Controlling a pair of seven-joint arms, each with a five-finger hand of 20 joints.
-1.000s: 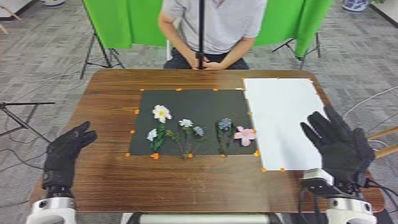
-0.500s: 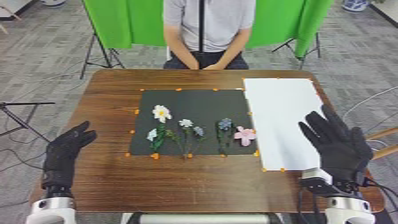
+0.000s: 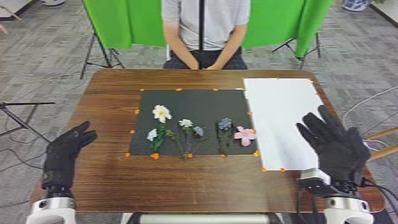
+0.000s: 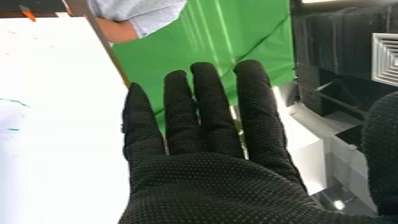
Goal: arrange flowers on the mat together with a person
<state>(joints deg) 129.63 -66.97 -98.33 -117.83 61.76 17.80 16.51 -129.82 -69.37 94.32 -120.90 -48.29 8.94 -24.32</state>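
Right hand (image 3: 338, 152): released, fingers straight, at the right side of the bench (image 3: 200, 187).
Left hand (image 3: 62, 154): released, fingers relaxed, near left.
Bench: brown wood.
Mat (image 3: 191, 102): black, flat.
Sheet (image 3: 280, 120): white, right of mat.
Flowers (image 3: 186, 123): on mat; white bloom (image 3: 161, 114) farthest, pink bloom (image 3: 245, 134) near right.

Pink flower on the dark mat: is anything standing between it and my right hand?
Nothing visible stands between the right hand and the pink flower; the white sheet lies between them, but flat.
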